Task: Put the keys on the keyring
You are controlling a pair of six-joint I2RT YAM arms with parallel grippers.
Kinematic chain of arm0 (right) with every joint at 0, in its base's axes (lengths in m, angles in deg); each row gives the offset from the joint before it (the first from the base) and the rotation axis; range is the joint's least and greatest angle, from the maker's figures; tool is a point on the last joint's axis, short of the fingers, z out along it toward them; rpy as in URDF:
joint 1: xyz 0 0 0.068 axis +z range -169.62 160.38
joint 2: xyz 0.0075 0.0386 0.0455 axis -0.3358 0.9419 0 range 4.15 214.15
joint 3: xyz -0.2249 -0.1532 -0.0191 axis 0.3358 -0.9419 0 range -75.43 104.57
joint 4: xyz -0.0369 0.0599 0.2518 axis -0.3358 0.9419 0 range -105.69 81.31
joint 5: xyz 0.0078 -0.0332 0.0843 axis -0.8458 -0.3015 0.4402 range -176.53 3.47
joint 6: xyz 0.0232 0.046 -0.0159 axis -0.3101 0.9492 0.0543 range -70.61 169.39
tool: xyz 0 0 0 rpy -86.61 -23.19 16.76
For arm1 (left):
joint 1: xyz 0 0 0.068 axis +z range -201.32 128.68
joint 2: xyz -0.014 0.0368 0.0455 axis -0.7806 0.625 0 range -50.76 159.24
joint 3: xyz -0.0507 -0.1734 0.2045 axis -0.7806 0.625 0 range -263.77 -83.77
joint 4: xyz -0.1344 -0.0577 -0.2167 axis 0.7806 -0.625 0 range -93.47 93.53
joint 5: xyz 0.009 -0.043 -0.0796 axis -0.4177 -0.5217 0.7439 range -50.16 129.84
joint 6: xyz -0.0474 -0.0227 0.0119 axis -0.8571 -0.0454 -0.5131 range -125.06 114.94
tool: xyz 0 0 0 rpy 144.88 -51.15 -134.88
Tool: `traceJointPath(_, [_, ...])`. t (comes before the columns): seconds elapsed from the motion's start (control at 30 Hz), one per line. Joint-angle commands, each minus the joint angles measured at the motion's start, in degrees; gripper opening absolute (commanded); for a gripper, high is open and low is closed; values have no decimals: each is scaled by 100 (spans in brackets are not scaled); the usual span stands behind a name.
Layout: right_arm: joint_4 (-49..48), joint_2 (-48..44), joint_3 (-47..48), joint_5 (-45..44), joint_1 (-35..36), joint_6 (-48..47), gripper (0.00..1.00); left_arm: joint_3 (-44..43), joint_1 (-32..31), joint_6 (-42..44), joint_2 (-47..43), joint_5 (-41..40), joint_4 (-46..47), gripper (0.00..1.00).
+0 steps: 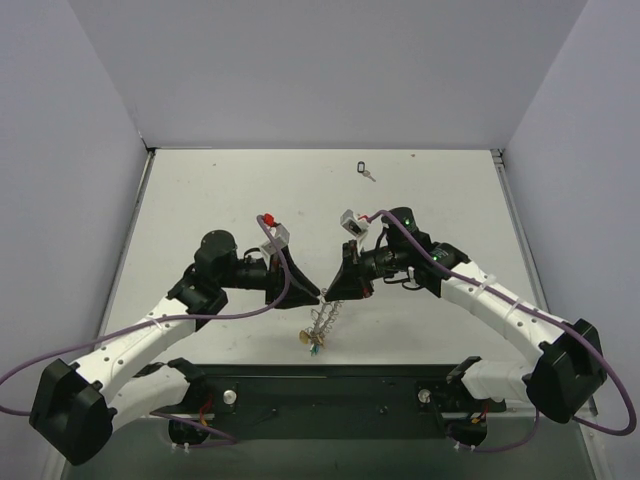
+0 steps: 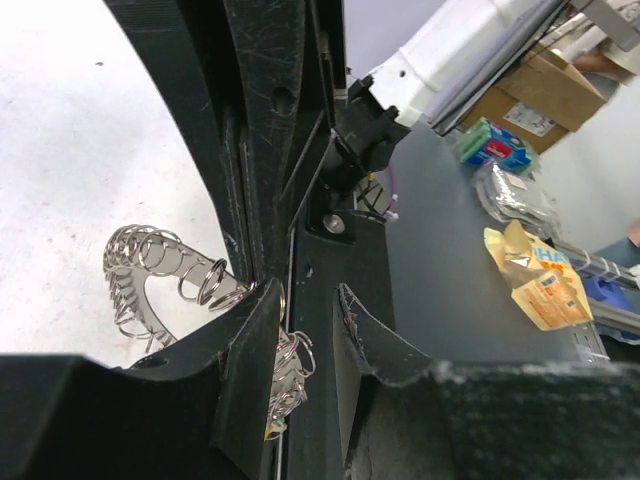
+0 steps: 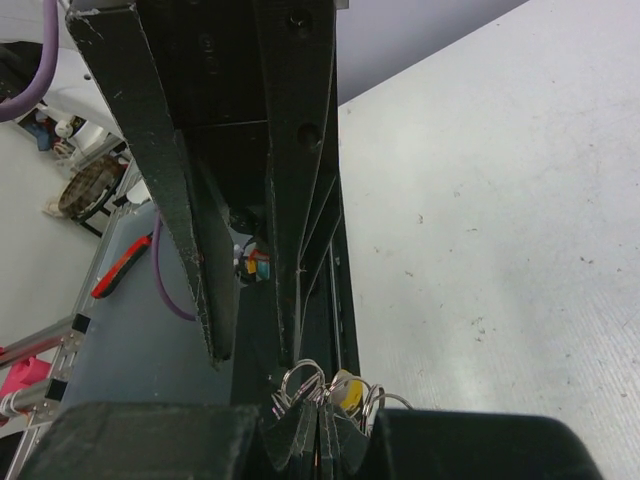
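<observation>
**Inspector A:** Location of the keyring?

**Inspector B:** The keyring (image 1: 321, 322) hangs below the spot where the two grippers meet tip to tip. That is over the near part of the table (image 1: 200, 200), midway between the arms.

**A:** Right gripper?

**B:** The right gripper (image 3: 320, 428) has its fingers together, pinched on the ring's coils. In its wrist view the loops rise straight out of the pinch, with a yellow key head (image 3: 346, 390) among them.

**A:** Left gripper?

**B:** The left gripper (image 2: 308, 300) has its fingers apart. Ring coils sit in the gap and lie against one finger. No clamp is observed.

**A:** Keys?

**B:** A small cluster of keys (image 1: 313, 341) sits at the ring's lower end, with gold and teal showing from above. One black key (image 1: 366, 171) lies alone on the far side of the table, well apart from both grippers.
</observation>
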Motion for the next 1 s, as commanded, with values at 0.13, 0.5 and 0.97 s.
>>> traceJointPath(0.13, [-209, -289, 299, 486, 8, -143, 0, -1, 29, -323, 104, 466, 693, 36])
traceJointPath(0.5, [-218, -315, 308, 468, 8, -125, 0, -45, -76, 214, 69, -254, -222, 32])
traceJointPath(0.97, [-218, -333, 317, 433, 8, -125, 0, -10, -164, 231, 280, -325, -178, 30])
